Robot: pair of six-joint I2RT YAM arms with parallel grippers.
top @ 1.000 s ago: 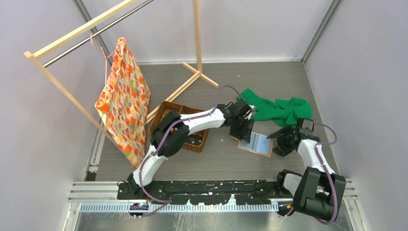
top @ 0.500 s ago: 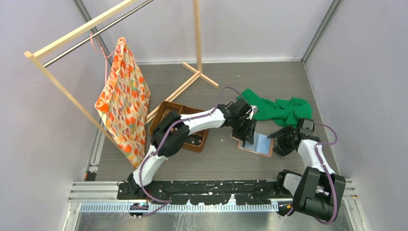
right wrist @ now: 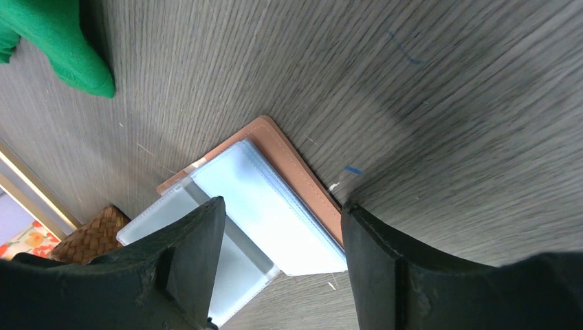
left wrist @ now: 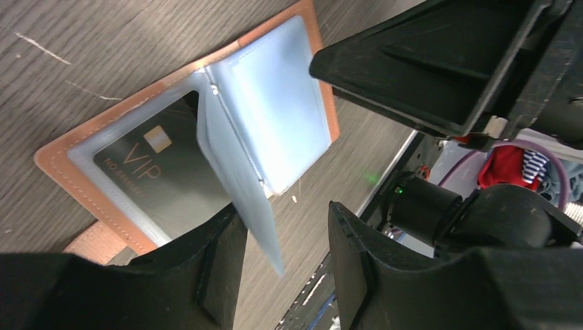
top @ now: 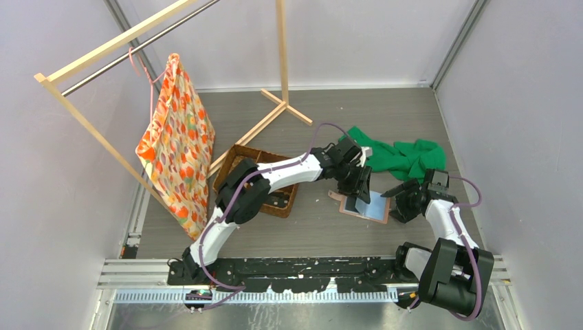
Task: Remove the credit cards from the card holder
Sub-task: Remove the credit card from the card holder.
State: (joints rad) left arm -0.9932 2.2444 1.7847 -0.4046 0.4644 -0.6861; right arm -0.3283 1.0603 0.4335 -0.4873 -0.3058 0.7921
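Note:
The card holder lies open on the table, a salmon-pink cover with clear plastic sleeves. A dark credit card marked VIP sits inside the left sleeve. One sleeve page stands up from the spine and leans by the inner face of one finger of my left gripper. That gripper is open over the holder's left half. My right gripper is open too and straddles the holder's right edge, low over it; I cannot tell whether it touches. No card is outside the holder.
A green cloth lies just behind the holder. A brown woven basket stands to the left under the left arm. Further left an orange patterned bag hangs from a wooden rack. Grey walls close in both sides.
My left gripper has slid a little to the right and up, further over the holder, covering more of it. The right arm has not moved.

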